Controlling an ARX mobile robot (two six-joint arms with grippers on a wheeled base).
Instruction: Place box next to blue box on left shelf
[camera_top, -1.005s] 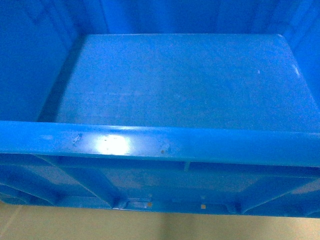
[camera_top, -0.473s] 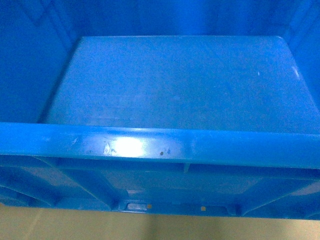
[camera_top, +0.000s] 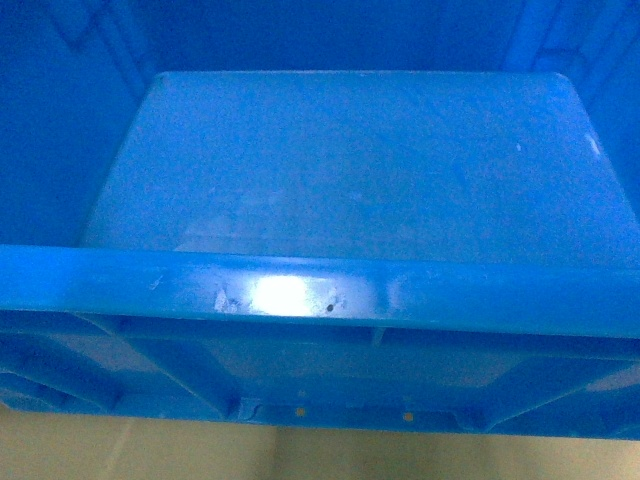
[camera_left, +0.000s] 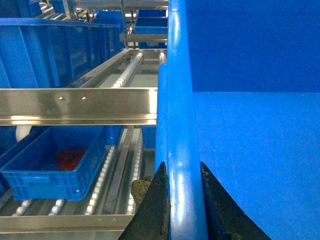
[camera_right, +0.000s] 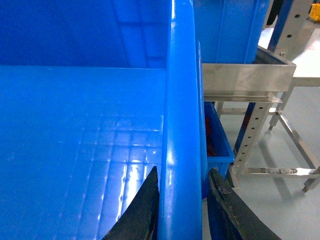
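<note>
The box (camera_top: 350, 170), a large bright-blue crate, fills the head view, with its smooth floor showing and a dark speck on the near rim (camera_top: 329, 307). Neither gripper shows in that view. In the left wrist view my left gripper (camera_left: 182, 167) is shut on the box's left rim (camera_left: 180, 100), one black finger on each side. My right gripper (camera_right: 183, 170) is shut the same way on the right rim (camera_right: 182, 75). A large blue box (camera_left: 55, 50) stands on the left shelf's upper roller level, to the left of the box I hold.
A stainless shelf rail (camera_left: 75, 105) and roller tracks (camera_left: 125, 75) run beside the left rim. On the lower level sits a small blue crate (camera_left: 50, 165) with red contents. On the right are a steel rack (camera_right: 250, 75), another blue crate (camera_right: 230, 30) and grey floor (camera_right: 290, 200).
In the head view the glare on the near rim has slid to the right and the box sits very slightly lower in the frame. Otherwise the box looks the same.
</note>
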